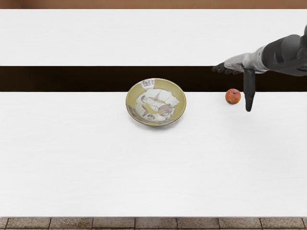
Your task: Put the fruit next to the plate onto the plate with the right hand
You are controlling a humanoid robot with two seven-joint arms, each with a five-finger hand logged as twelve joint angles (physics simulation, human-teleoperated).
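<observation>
A small red-orange fruit [232,96] lies on the white table, to the right of the plate. The plate [132,97] has a yellow-olive rim and a white painted centre, and nothing lies on it. My right arm comes in from the right edge, and my right hand [238,76] hovers above and just right of the fruit. Its fingers are spread: one dark finger [249,91] points straight down beside the fruit and the others [221,68] reach left. It holds nothing. No left arm shows.
A dark gap [72,78] runs across the view between the near white table [96,158] and a far white surface [120,36]. Paving shows below the near table's front edge.
</observation>
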